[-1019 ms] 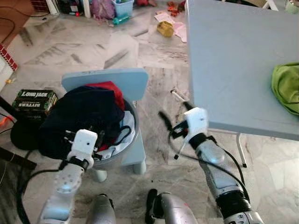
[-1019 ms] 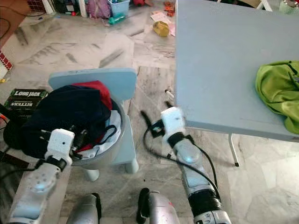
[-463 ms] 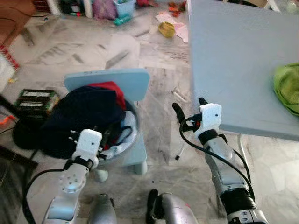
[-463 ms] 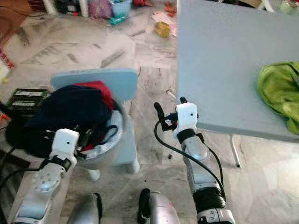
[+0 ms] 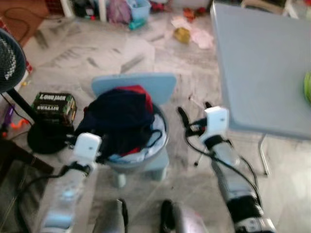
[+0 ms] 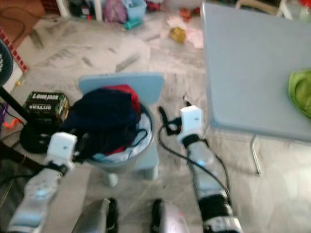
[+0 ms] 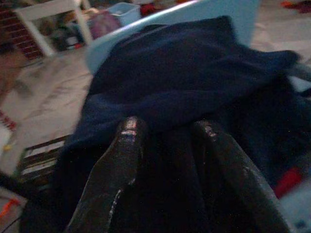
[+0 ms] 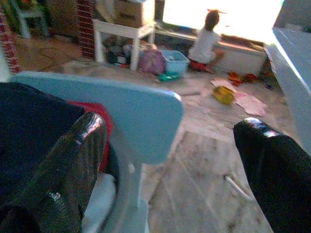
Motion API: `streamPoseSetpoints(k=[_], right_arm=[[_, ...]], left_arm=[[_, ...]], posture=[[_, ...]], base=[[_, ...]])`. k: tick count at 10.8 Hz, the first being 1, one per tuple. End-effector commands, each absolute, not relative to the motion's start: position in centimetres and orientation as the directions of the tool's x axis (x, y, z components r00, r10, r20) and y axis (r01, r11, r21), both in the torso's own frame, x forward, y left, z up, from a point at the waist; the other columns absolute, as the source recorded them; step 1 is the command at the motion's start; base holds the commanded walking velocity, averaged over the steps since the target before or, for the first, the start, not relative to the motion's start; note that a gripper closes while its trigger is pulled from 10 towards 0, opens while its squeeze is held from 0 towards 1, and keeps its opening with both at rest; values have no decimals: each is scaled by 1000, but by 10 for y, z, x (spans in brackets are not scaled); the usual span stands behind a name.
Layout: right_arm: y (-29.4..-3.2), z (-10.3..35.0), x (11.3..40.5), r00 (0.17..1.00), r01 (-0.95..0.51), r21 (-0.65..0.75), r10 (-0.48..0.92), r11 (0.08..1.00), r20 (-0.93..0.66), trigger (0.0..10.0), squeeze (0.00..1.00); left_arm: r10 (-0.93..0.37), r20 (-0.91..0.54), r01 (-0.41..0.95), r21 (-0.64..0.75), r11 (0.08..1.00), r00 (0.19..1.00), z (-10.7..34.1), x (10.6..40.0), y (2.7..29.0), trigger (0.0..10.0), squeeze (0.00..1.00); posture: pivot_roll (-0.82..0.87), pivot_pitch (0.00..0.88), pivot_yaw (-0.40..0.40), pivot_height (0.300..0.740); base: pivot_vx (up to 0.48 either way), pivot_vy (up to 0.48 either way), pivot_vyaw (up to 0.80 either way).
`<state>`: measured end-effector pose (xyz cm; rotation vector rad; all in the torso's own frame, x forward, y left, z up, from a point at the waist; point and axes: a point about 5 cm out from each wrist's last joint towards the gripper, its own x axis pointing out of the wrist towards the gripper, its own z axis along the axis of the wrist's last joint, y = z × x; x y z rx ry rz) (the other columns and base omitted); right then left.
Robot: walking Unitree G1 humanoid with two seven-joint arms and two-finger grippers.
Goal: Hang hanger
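1. The right gripper (image 5: 193, 112) was wide open, its two black fingers (image 8: 63, 170) far apart and holding nothing; it hung in the air between the small blue chair (image 5: 146, 86) on its left and the grey table (image 5: 257, 58) on its right.
2. The left gripper (image 7: 167, 165) had its two fingers a little apart, with nothing clamped between them; the tips lay against, or just short of, the navy garment (image 5: 119, 114), and I could not tell whether they touched it.
3. No hanger could be made out in any view, so its place could not be told.
4. Counted: one blue chair, one grey basin (image 5: 163, 145) on its seat heaped with clothes, one navy garment on top, one red piece (image 5: 138, 92) behind it, some white cloth (image 5: 153, 133) at the rim nearest the right gripper.
5. Beyond the left gripper, to its left, stood one dark box (image 5: 54, 104) printed with white letters and one black fan stand (image 5: 39, 138).
6. One green cloth (image 6: 301, 92) lay on the table, well to the right of the right gripper.
7. Both silver arms reached forward from the body, bent at the elbow, the left arm (image 5: 68, 184) towards the basin, the right arm (image 5: 228, 170) raised with its wrist level with the chair seat.
8. Far ahead of the right gripper a person (image 8: 206, 41) sat on the floor among scattered toys.
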<state>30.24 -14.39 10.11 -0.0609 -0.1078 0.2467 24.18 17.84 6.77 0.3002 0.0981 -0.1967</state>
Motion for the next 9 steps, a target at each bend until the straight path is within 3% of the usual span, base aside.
streamPoseSetpoints(k=[1, 2, 5, 7, 9], right_arm=[[-149, 98, 303, 972, -217, -70, 222, 974, 80, 10000, 0], [-150, 100, 304, 972, -212, -68, 217, 975, 86, 10000, 0], [-147, 103, 307, 970, -214, -77, 221, 974, 98, 10000, 0], [-148, 102, 306, 971, -212, -80, 220, 974, 99, 10000, 0], [-150, 102, 305, 971, -209, -91, 218, 974, 98, 10000, 0]], left_arm=[[-188, -121, 216, 287, 933, 975, 69, 241, 176, 10000, 0], [-173, -113, 198, 277, 940, 978, 70, 242, 179, 10000, 0], [-145, -101, 168, 277, 946, 984, 75, 247, 182, 10000, 0], [-117, -200, 171, 278, 945, 973, 58, 245, 187, 10000, 0], [-182, -287, 279, 347, 895, 941, 46, 247, 190, 10000, 0]], posture=[[118, 200, -89, 740], [120, 201, -85, 740], [128, 206, -78, 740], [125, 209, -82, 740], [112, 208, -89, 740]], base=[[0, 0, -488], [0, 0, -800], [0, 0, 0], [0, 0, 0], [0, 0, 0]])
